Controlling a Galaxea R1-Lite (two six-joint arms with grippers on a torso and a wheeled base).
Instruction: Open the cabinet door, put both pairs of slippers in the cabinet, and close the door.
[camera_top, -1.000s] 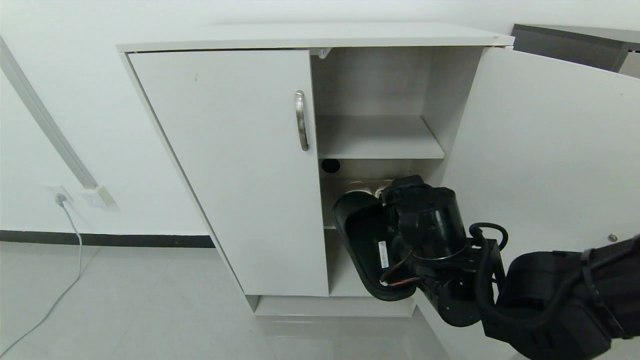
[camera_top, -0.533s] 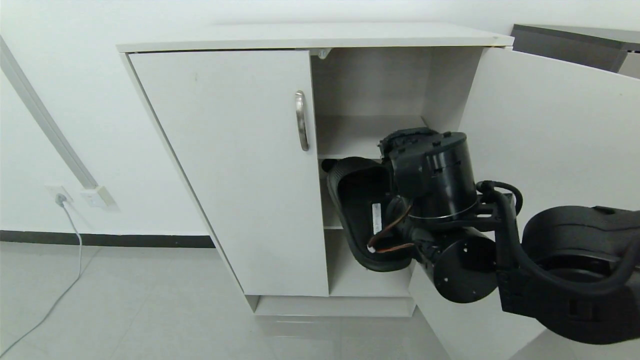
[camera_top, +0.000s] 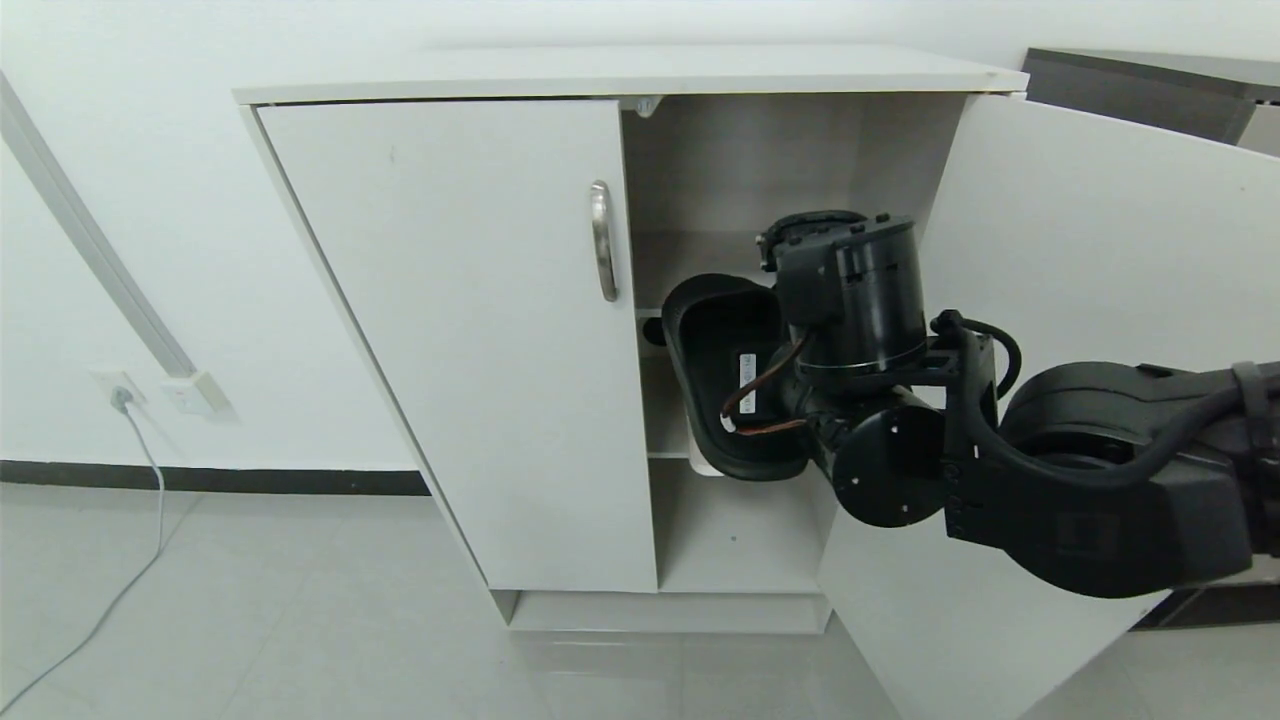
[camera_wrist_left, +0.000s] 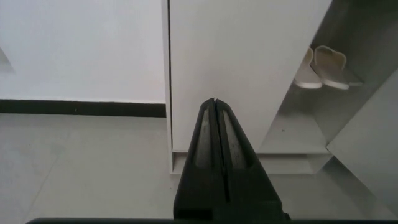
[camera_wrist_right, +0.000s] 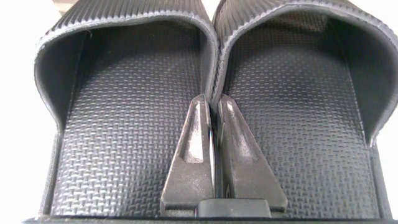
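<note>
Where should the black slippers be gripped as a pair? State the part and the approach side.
Pinch the two touching inner walls of the black slippers, coming in from the open heel end. Lying side by side, those walls form one thin ridge, which the right gripper is shut on; the toe covers block the other end.

Raised the black slippers (camera_top: 725, 375), pinched in the right end effector (camera_wrist_right: 211, 102), from low before the bottom compartment (camera_top: 735, 540) to higher up: toes now at the upper shelf (camera_top: 690, 255) edge, heels level with the middle shelf, bottom compartment uncovered
</note>
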